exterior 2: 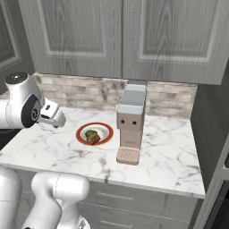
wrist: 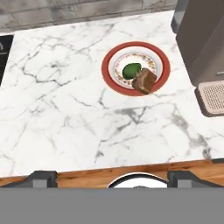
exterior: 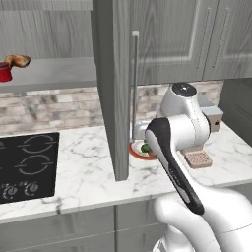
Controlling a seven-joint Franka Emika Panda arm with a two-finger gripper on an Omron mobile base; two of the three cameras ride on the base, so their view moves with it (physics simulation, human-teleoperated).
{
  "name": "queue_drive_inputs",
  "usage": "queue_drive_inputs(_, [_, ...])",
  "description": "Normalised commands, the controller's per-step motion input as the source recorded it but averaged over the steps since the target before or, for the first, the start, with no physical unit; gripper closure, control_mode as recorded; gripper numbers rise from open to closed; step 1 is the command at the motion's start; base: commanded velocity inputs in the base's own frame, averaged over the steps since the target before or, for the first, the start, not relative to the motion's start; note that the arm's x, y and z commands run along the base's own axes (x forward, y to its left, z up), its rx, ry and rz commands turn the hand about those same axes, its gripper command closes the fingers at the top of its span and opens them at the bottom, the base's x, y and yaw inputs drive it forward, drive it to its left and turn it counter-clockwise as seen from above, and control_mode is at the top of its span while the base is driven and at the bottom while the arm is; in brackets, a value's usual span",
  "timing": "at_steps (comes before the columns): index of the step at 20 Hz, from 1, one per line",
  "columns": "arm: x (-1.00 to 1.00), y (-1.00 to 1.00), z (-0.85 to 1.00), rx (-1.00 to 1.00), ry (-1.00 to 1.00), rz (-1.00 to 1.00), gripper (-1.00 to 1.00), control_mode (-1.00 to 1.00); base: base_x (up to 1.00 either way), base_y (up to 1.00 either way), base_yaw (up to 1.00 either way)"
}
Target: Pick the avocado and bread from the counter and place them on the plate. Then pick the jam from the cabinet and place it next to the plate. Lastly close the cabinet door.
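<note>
Cabinet (exterior: 49, 74): open at the upper left of the left base view, its grey shelf bare apart from two things at the far left; its top is cut off by the frame.
Cabinet door (exterior: 112, 88): swung out edge-on toward the camera, its long metal bar handle (exterior: 135, 83) on the right face; it hides part of the table behind it.
Table (wrist: 65, 109): white marble with grey veins; the black cooktop (exterior: 27, 165) sits at its 9 o'clock end, cut by the frame edge.
Coffee machine (exterior 2: 130, 120): a beige-grey box just beside the plate at 3 o'clock, apart from it; half hidden by the arm in the left base view.
Plate (wrist: 113, 54): orange-red rim, white centre, mid-table; in the left base view mostly hidden behind the arm and door.
Pastry (exterior: 17, 60): golden-brown lump on the shelf, just beside the jam.
Jam (exterior: 5, 72): red jar at the shelf's left edge, partly cut off.
Bread (wrist: 144, 81): brown, on the plate at 4 o'clock, touching the avocado.
Avocado (wrist: 132, 70): dark green, at the plate's centre.
Gripper (wrist: 109, 178): high over the table's near edge, holding nothing; the jaws stand wide apart, only the two dark tips visible.
</note>
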Motion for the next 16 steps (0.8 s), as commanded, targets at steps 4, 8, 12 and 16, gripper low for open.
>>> queue_drive_inputs(4, [-0.28, 0.09, 0.36, -0.02, 0.05, 0.02, -1.0, -1.0, 0.0, 0.0, 0.0])
queue_drive_inputs(8, [-0.07, 0.0, 0.03, 0.0, -0.02, 0.0, -1.0, -1.0, 0.0, 0.0, 0.0])
queue_drive_inputs(12, [-0.12, 0.02, -0.02, 0.0, 0.01, 0.0, -1.0, 1.0, -0.33, 0.03, 0.0])
queue_drive_inputs(16, [0.0, 0.0, 0.0, 0.0, 0.0, 0.0, -1.0, 1.0, -0.91, 0.06, 0.0])
